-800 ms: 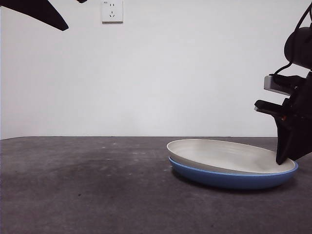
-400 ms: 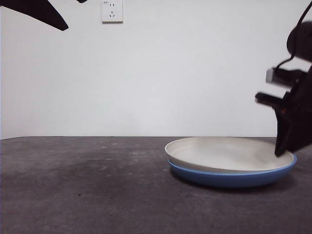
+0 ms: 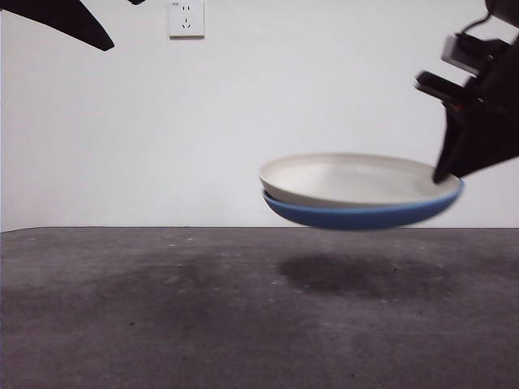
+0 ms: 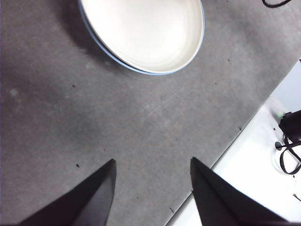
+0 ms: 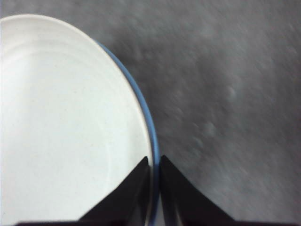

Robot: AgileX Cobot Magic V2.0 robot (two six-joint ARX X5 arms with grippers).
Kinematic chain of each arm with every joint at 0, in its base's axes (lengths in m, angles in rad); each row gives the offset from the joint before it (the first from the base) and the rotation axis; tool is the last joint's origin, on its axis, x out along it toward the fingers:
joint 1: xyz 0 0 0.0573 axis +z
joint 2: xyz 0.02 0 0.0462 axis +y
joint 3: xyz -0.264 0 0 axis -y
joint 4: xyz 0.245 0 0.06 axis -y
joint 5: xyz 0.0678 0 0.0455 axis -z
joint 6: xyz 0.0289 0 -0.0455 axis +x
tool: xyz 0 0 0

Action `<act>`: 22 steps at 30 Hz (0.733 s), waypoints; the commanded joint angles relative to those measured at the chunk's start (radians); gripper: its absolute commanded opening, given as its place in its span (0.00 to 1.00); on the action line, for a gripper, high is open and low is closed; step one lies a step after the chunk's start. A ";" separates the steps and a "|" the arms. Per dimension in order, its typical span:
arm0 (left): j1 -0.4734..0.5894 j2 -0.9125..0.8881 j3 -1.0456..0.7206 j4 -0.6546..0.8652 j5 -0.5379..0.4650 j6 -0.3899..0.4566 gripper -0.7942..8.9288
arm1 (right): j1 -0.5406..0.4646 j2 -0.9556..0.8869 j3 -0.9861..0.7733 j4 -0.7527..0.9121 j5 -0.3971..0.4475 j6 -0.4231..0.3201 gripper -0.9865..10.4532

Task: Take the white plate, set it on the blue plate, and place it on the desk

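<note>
The white plate (image 3: 349,178) sits nested in the blue plate (image 3: 357,215). Both hang in the air, well above the desk (image 3: 162,308), slightly tilted. My right gripper (image 3: 444,177) is shut on the stacked rims at their right side. In the right wrist view my right gripper (image 5: 154,165) pinches the rims, with the white plate (image 5: 61,127) on one side and the blue plate's edge (image 5: 141,106) showing beside it. My left gripper (image 4: 150,169) is open and empty, high over the desk, away from the white plate (image 4: 141,33). It shows as a black tip (image 3: 65,20) at the top left of the front view.
A wall socket (image 3: 186,18) is on the white back wall. The plates cast a shadow (image 3: 349,275) on the desk. In the left wrist view the desk's edge (image 4: 235,136) borders a white surface with cables (image 4: 289,141).
My right gripper has lifted both plates together from the desk up into the air. The left arm has not moved.
</note>
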 commanded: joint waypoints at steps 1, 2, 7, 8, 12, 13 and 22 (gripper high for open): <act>-0.005 0.005 0.006 0.012 0.006 0.012 0.34 | 0.033 0.016 0.034 0.035 -0.011 0.063 0.10; -0.005 0.005 0.006 0.012 0.006 0.011 0.34 | 0.047 0.022 0.040 0.051 -0.011 0.075 0.10; -0.005 0.005 0.006 0.011 0.006 0.011 0.34 | 0.114 0.062 0.049 0.138 -0.009 0.146 0.10; -0.005 0.005 0.006 0.010 0.006 0.011 0.34 | 0.129 0.077 0.049 0.156 -0.008 0.161 0.10; -0.005 0.005 0.006 0.011 0.006 0.011 0.34 | 0.173 0.144 0.050 0.205 -0.005 0.202 0.10; -0.005 0.005 0.006 0.011 0.006 0.012 0.34 | 0.183 0.165 0.050 0.217 0.001 0.211 0.10; -0.005 0.005 0.006 0.011 0.006 0.011 0.34 | 0.234 0.309 0.050 0.295 0.027 0.260 0.10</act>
